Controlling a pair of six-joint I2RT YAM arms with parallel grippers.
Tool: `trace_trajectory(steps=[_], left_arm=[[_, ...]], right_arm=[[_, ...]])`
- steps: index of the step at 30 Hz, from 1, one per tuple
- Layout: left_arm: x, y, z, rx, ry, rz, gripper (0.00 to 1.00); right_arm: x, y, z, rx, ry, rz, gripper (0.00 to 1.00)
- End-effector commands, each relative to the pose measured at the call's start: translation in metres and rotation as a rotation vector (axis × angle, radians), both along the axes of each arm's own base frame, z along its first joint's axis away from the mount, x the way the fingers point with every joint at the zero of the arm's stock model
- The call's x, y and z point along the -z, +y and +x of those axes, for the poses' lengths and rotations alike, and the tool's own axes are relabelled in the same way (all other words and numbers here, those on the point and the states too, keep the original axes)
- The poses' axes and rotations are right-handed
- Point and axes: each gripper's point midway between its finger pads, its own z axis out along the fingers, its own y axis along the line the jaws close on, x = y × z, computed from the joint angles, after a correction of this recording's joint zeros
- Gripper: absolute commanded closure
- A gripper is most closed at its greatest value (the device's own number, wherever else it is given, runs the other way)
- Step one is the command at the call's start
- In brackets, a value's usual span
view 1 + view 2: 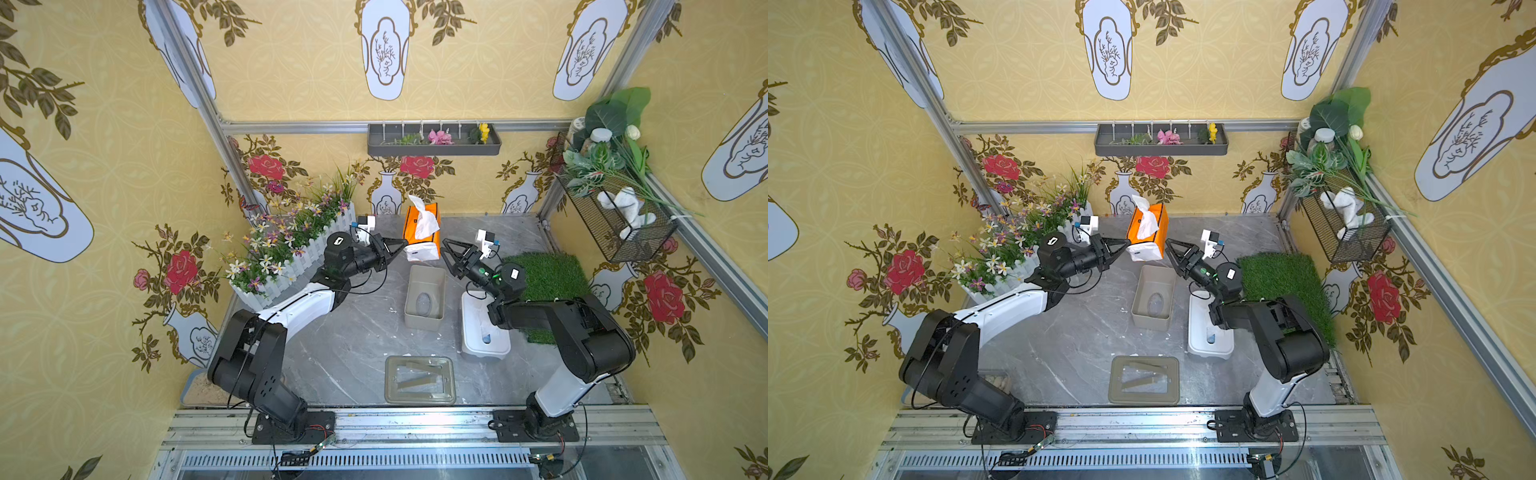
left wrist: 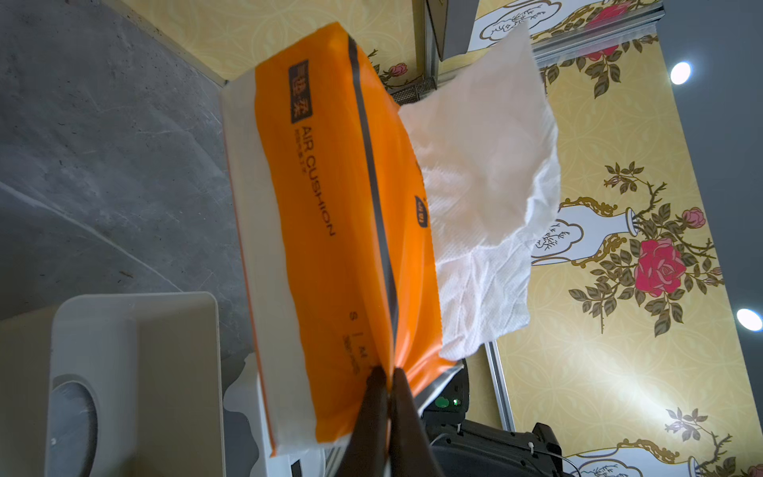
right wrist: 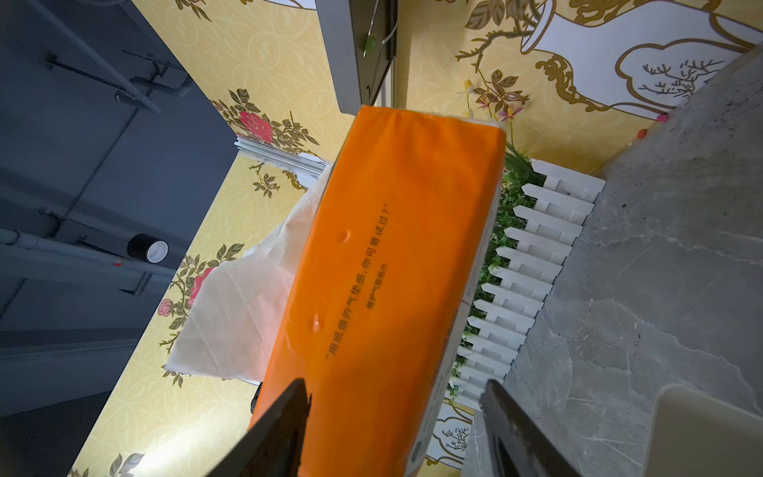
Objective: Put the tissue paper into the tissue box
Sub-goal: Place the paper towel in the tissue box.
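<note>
The tissue paper (image 1: 413, 230) (image 1: 1134, 229) is an orange pack with a white sheet (image 1: 426, 220) sticking out of its top. It hangs tilted above the table's back middle. My left gripper (image 1: 404, 242) (image 1: 1128, 241) (image 2: 386, 371) is shut on a fold of the wrapper at the pack's near end (image 2: 330, 247). My right gripper (image 1: 448, 255) (image 1: 1172, 254) (image 3: 396, 386) is open, its fingers straddling the pack's end (image 3: 392, 268); one finger overlaps the wrapper, the other stands apart from it. The beige tissue box (image 1: 424, 297) (image 1: 1153, 297) (image 2: 136, 371) (image 3: 702, 433) stands open on the table just in front of the pack.
A beige frame-shaped lid (image 1: 419, 380) lies near the front edge. A white box (image 1: 484, 332) sits under my right arm, beside a green grass mat (image 1: 548, 278). A white picket planter with flowers (image 1: 286, 257) lines the left side. A wire basket (image 1: 615, 220) hangs at right.
</note>
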Motion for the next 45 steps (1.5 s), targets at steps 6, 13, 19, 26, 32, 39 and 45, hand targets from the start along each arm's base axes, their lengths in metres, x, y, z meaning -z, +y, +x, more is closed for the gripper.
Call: trace_trajectory(steps=[6,13,19,26,32,39,45], left_arm=[[0.004,-0.026,-0.009,0.065,-0.026,-0.029,1.0],[0.021,-0.032,-0.011,0.083,0.004,-0.028,1.0],[0.039,-0.036,-0.013,0.102,0.037,-0.009,1.0],[0.066,-0.038,-0.022,0.118,0.083,0.065,0.87],[0.09,-0.028,-0.036,0.104,0.117,0.216,0.54],[0.089,-0.005,-0.049,0.066,0.073,0.421,0.4],[0.097,0.029,-0.059,0.01,0.061,0.669,0.33]], right_arm=[[-0.027,0.015,-0.006,-0.046,-0.088,0.028,0.4],[-0.024,0.016,-0.016,-0.068,-0.075,0.026,0.64],[-0.017,0.016,-0.026,-0.075,-0.053,0.024,0.86],[0.007,0.012,-0.039,-0.056,0.023,-0.048,0.98],[0.019,0.006,-0.056,-0.027,0.088,-0.247,1.0],[0.021,-0.006,-0.08,0.013,0.175,-0.531,1.0],[0.026,-0.008,-0.099,0.039,0.265,-0.809,1.0]])
